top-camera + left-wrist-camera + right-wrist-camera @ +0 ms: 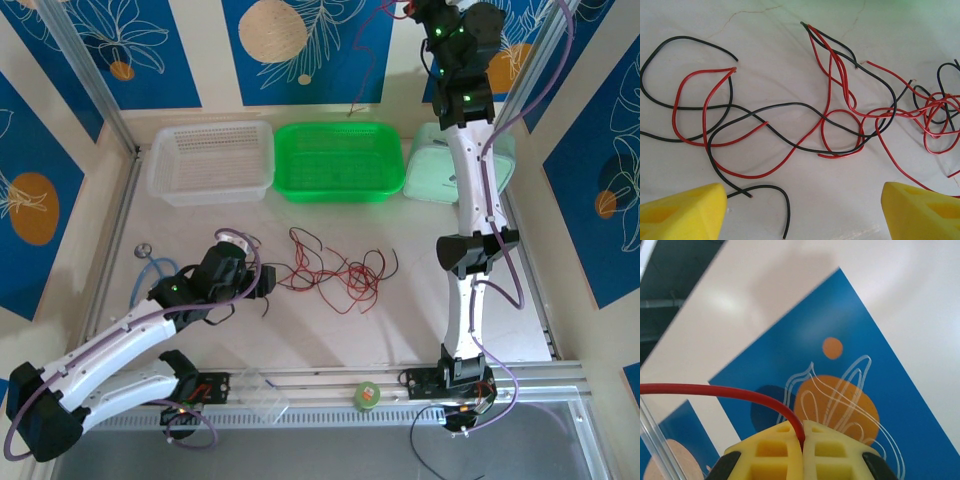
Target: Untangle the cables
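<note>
Cables [335, 272]: red and black, snarled together mid-tabletop [420, 330].
Left gripper [800, 205]: I see its yellow fingers [682, 210] spread wide, low at the cables' left end.
Right gripper [803, 436]: raised high, pinching one red wire [715, 389].

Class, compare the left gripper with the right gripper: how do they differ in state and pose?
The left gripper is open, its yellow fingers wide apart and empty; the right gripper is shut on a red cable. The left gripper sits low over the table, facing the tangled cables; the right gripper is raised high, facing a blue wall panel. Both have yellow fingers.
</note>
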Controlling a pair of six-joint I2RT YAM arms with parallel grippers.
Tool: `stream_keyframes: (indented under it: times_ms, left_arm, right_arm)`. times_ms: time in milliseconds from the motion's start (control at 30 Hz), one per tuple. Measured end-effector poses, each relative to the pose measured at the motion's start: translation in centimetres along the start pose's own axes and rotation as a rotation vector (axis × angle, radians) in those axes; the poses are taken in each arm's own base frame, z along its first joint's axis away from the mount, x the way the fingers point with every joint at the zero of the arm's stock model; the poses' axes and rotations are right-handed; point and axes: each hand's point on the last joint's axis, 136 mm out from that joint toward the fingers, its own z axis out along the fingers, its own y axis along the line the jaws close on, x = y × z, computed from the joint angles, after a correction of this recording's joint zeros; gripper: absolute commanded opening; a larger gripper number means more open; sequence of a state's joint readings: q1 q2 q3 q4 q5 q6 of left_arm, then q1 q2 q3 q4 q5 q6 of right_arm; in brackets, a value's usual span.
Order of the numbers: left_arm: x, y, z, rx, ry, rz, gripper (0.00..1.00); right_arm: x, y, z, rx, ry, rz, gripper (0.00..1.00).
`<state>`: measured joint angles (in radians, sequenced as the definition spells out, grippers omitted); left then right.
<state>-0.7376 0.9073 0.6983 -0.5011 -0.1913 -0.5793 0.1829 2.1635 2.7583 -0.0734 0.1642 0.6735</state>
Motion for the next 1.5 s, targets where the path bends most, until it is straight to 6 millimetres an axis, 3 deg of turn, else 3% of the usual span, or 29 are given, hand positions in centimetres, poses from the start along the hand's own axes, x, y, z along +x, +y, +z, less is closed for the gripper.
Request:
stream_keyframes:
  times_ms: [67,167,333,400,467,533,767,867,967,1067,1200,1400,1500]
  left_arm:
    - [0.0,0.0,0.0,0.0,0.0,0.0,0.8]
    - [0.0,0.0,0.0,0.0,0.0,0.0,0.8]
    - [0.0,0.0,0.0,0.0,0.0,0.0,0.81]
    - [0.0,0.0,0.0,0.0,0.0,0.0,0.81]
    - [0.0,0.0,0.0,0.0,0.0,0.0,0.81]
    - [0.0,0.0,0.0,0.0,0.0,0.0,0.81]
    - [0.0,0.0,0.0,0.0,0.0,0.001,0.81]
    - [0.0,0.0,0.0,0.0,0.0,0.001,0.81]
    - [0.0,0.0,0.0,-0.001,0.0,0.001,0.81]
    - [0.0,0.0,-0.1,-0.002,0.002,0.001,0.81]
    - [-0.7,-0.3,-0.6,0.004,-0.007,-0.001,0.81]
    - [-1.4,-0.7,-1.1,0.01,-0.011,-0.017,0.81]
    - [-1.3,-0.8,-0.9,0.004,0.01,-0.022,0.81]
  right_arm:
    - [2.3,-1.4,0.4,0.028,0.057,-0.001,0.0]
    - [8.2,-4.1,0.7,0.09,0.181,0.008,0.0]
    - [22.2,-8.6,-1.7,0.19,0.435,0.014,0.0]
    - [26.9,-10.2,-3.4,0.232,0.525,0.001,0.0]
    - [30.0,-10.7,-4.6,0.25,0.587,-0.016,0.0]
    - [31.6,-10.7,-5.0,0.249,0.612,-0.042,0.0]
    - [33.4,-10.9,-4.4,0.255,0.68,-0.23,0.0]
    - [35.6,-11.5,-4.6,0.276,0.776,-0.32,0.0]
    - [38.5,-13.1,-6.2,0.322,0.906,-0.378,0.0]
    - [41.6,-15.2,-9.2,0.384,1.056,-0.417,0.0]
    - [43.8,-17.8,-13.3,0.475,1.217,-0.459,0.0]
    - [44.4,-18.9,-16.3,0.521,1.339,-0.482,0.45]
    - [44.4,-19.1,-17.3,0.528,1.381,-0.481,0.62]
